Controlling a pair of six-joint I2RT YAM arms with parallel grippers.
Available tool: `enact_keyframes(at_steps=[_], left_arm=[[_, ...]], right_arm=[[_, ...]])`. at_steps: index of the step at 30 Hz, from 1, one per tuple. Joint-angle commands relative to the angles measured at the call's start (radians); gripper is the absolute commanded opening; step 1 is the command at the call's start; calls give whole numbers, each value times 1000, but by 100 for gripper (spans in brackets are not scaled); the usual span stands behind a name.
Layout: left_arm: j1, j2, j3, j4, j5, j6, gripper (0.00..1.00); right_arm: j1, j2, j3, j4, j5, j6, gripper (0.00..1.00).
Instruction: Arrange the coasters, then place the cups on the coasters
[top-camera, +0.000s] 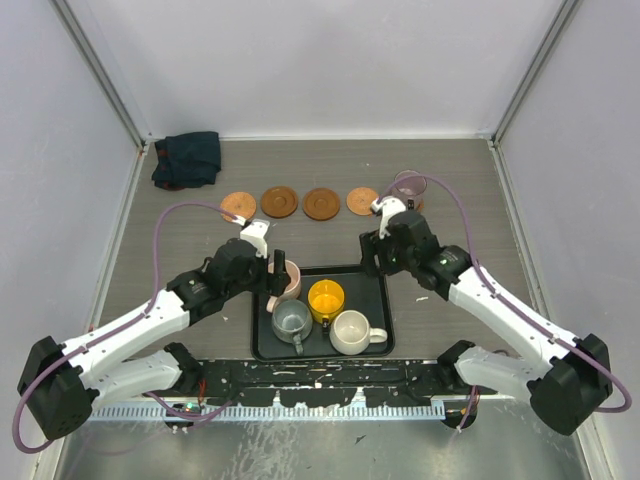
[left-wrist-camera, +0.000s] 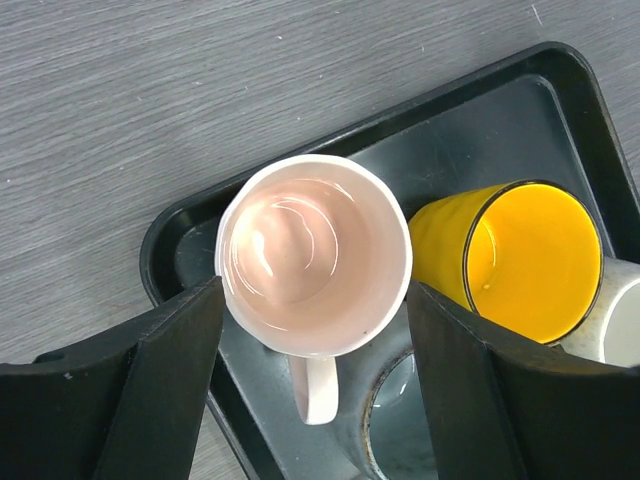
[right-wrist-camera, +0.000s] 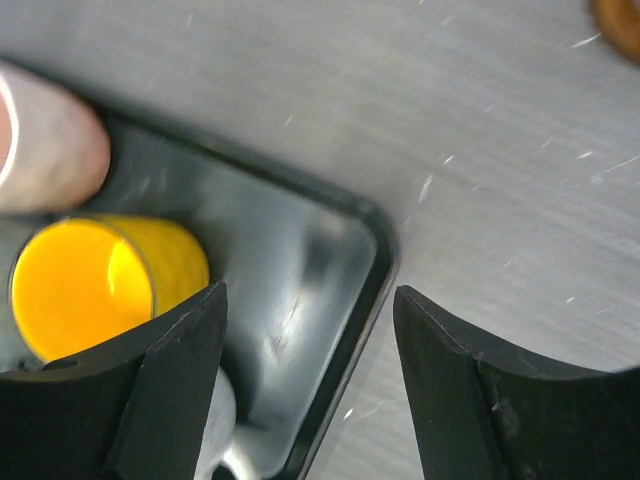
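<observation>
- A dark crumpled cloth (top-camera: 187, 158) lies at the grey wood-grain tabletop's (top-camera: 180, 240) far left.
- Flat round brown wooden coasters (top-camera: 279, 201) sit in a row beyond the tray.
- Left end effector (left-wrist-camera: 310, 340) straddles the glossy pink cup (left-wrist-camera: 312, 268), fingers apart.
- Yellow cup (top-camera: 326, 298), grey cup (top-camera: 291, 320) and cream cup (top-camera: 352, 331) stand in the black rectangular tray (top-camera: 375, 345).
- Right end effector (right-wrist-camera: 305, 345) hangs spread over the tray's corner, holding nothing.

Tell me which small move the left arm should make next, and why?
Probably lower and close the left gripper on the pink cup: its open fingers straddle the cup, which stands in the black tray and is not yet gripped, while coasters lie arranged beyond.
</observation>
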Motion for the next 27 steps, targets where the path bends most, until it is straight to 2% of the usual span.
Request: enact_keyframes(at_steps=[1, 13, 20, 27], left_arm=[[7, -18, 12, 27, 36, 11, 75], [6, -7, 23, 17, 78, 11, 75], [7, -4, 18, 23, 90, 14, 75], [6, -15, 2, 32, 91, 3, 75]], right_arm=[[134, -1, 37, -136, 38, 25, 72], [302, -58, 56, -222, -1, 150, 72], [426, -27, 109, -350, 62, 226, 68], [507, 65, 107, -367, 110, 254, 61]])
